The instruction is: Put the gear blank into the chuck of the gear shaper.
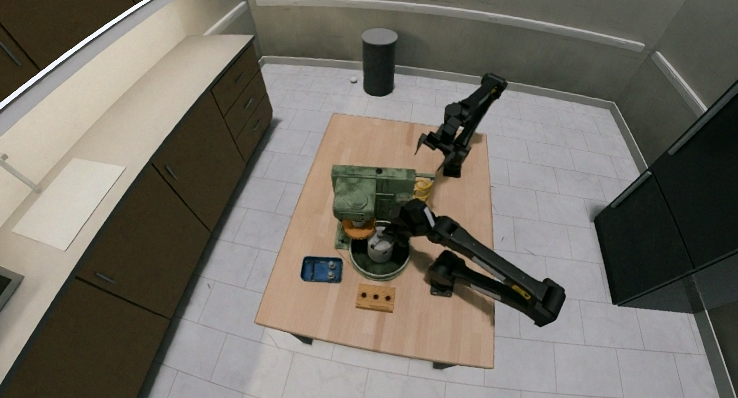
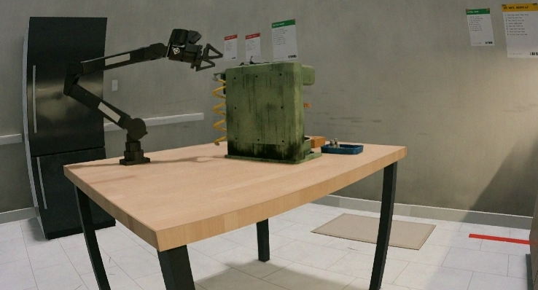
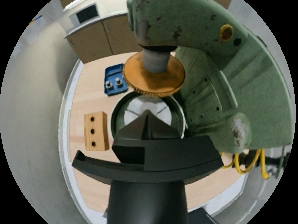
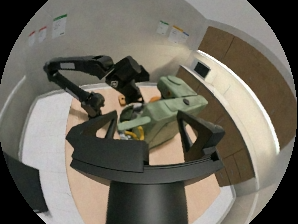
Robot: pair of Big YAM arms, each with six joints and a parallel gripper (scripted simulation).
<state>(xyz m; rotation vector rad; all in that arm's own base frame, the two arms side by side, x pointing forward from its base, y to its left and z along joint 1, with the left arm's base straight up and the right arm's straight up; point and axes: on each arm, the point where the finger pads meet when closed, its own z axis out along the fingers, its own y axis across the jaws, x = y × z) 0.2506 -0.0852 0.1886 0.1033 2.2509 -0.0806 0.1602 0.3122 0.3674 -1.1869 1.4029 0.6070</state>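
Left claw (image 1: 386, 233) (image 3: 147, 114) (image 4: 136, 101): closed, nothing gripped, tips poised over the chuck (image 1: 379, 251) (image 3: 134, 110), maybe for a nudge
Right claw (image 1: 427, 160) (image 2: 218, 60) (image 4: 147, 113): wide open, parked across the machine, probably out of the way
Gear blank (image 1: 331, 265) (image 2: 334, 142) (image 3: 118, 81): likely a metal stub in the tray (image 1: 321, 257) (image 2: 342, 151) (image 3: 116, 93), past the left claw; can't tell if one's chucked
Long axis: vertical, end up

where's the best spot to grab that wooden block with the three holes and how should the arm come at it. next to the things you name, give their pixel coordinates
Probably grip the wooden block (image 1: 375, 304) (image 3: 102, 131) across its two long sides, near mid-length, coming from above. It lies flat with its holes facing up, and its narrow width looks easier to span than its length.
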